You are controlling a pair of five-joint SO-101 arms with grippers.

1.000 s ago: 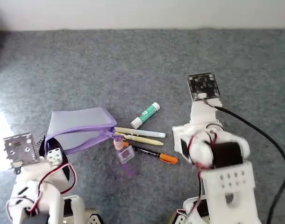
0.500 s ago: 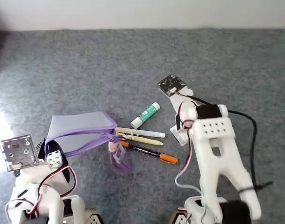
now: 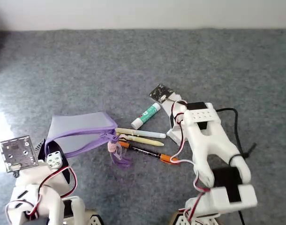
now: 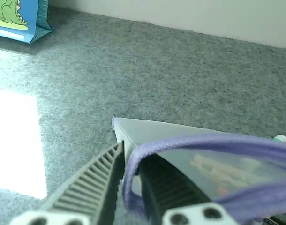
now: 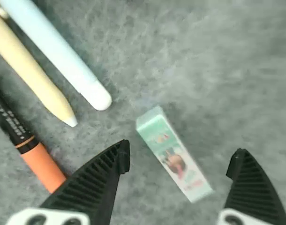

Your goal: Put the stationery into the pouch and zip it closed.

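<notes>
Grey felt-like surface [image 3: 133, 61], pale wall along its far edge. Purple pouch [image 3: 79, 127] lay toward the near left corner, its mouth open and turned to the near edge. Left gripper [image 4: 129, 161] was closed on the pouch's purple zip rim, the rim pinched between both fingers.

Stationery lay outside the pouch, mid-surface, just beside its mouth. Glue stick [image 3: 146, 115] was farthest from the near edge. Next came the light blue pen [image 3: 140, 133] and cream pen [image 3: 144, 140] side by side, then the orange-capped black marker [image 3: 151, 153].

Right gripper [image 5: 180, 152] hung above a green and white eraser, spread wide, one finger on each side and apart from it, holding nothing.

Blue carton [image 4: 16, 18] with a green dinosaur picture stood by the wall.
</notes>
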